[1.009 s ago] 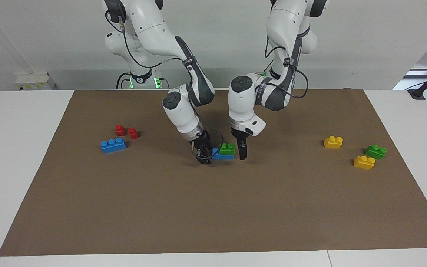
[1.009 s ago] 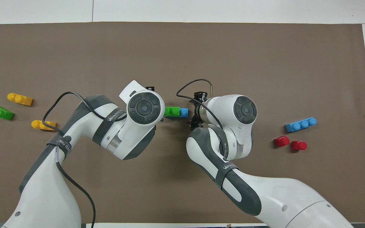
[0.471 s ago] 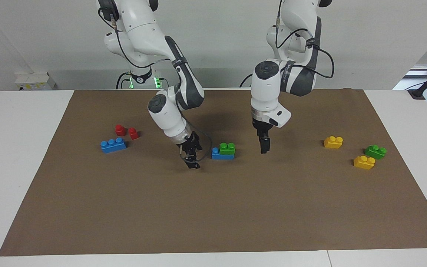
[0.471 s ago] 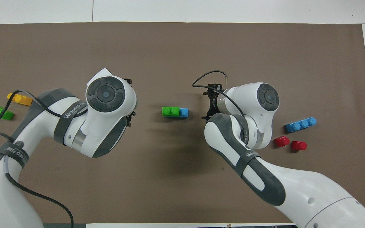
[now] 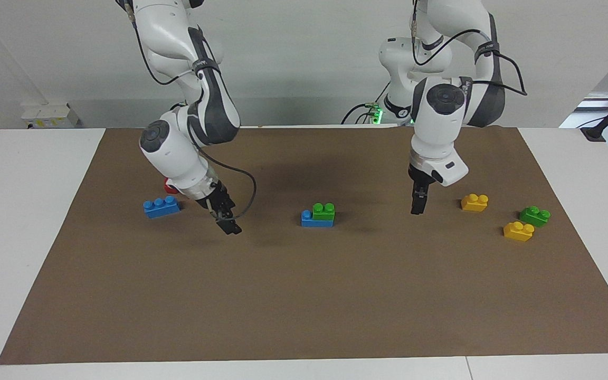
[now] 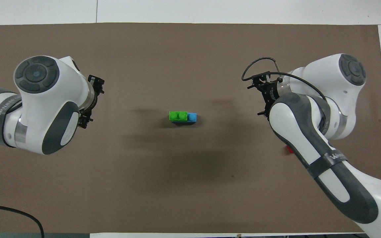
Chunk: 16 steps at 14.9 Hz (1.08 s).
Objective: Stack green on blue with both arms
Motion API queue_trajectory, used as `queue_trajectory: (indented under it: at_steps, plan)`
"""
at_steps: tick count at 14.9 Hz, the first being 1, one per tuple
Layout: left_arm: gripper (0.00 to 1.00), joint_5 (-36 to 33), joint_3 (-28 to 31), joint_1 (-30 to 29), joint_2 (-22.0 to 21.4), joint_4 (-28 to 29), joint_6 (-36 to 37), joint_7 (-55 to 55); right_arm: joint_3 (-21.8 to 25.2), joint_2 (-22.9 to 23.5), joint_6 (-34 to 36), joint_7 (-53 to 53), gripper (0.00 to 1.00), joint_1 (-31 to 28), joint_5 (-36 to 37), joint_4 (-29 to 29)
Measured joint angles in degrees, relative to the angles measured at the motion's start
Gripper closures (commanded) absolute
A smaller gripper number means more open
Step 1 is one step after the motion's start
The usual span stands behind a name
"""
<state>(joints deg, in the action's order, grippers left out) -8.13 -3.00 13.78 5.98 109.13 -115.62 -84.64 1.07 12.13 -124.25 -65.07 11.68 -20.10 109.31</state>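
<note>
Green brick (image 5: 323, 211) stacked on blue brick (image 5: 315, 219), mid-mat, both grippers clear of it.

Sits on the two studs of the blue toward the left arm's end, leaving one blue stud bare toward the right arm's end; stack rests flat on the brown mat (image 5: 304, 295) over the tabletop. Left gripper (image 5: 416, 207) hangs over bare mat between stack and a yellow brick (image 5: 474, 202), holding nothing, fingers fully open. Right gripper (image 5: 228, 225) hangs tilted over mat between stack and the spare blue brick (image 5: 161, 206), empty, fingers also fully open. Likely light, rigid, smooth hard plastic, not fragile, prone to slipping or sliding if pinched off-centre. Best hold probably across the flat long sides below the studs; for more pressing, blue steadied at its bare end.
</note>
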Motion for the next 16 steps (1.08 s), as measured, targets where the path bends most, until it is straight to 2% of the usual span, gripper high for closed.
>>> queue_trajectory:
  at_steps: [3, 6, 11, 13, 16]
  plan:
    - [0.00, 0.13, 0.08, -2.99, -0.27, -1.50, 2.00, 13.60, 0.06, -2.98, 7.20, 13.99, 0.00, -3.31, 4.16, -3.29]
    - [0.00, 0.17, 0.20, -5.92, -0.28, -3.20, 4.28, 31.86, 0.08, -5.18, 14.39, 26.31, 0.00, -5.76, 9.36, -7.87]
    - [0.00, 1.49, 0.41, -12.36, -0.30, -7.69, 9.38, 62.37, 0.07, -12.48, 21.79, 44.04, 0.00, -6.44, 15.29, -10.72]
    - [0.00, 2.62, 0.42, -13.43, -0.35, -10.41, 13.56, 69.58, 0.04, -15.12, 26.20, 49.49, 0.00, -6.44, 15.87, -11.65]
    - [0.00, 5.22, 0.40, -13.60, -0.65, -14.47, 20.33, 73.44, -0.02, -16.14, 31.74, 54.65, 0.00, -6.46, 17.08, -14.54]
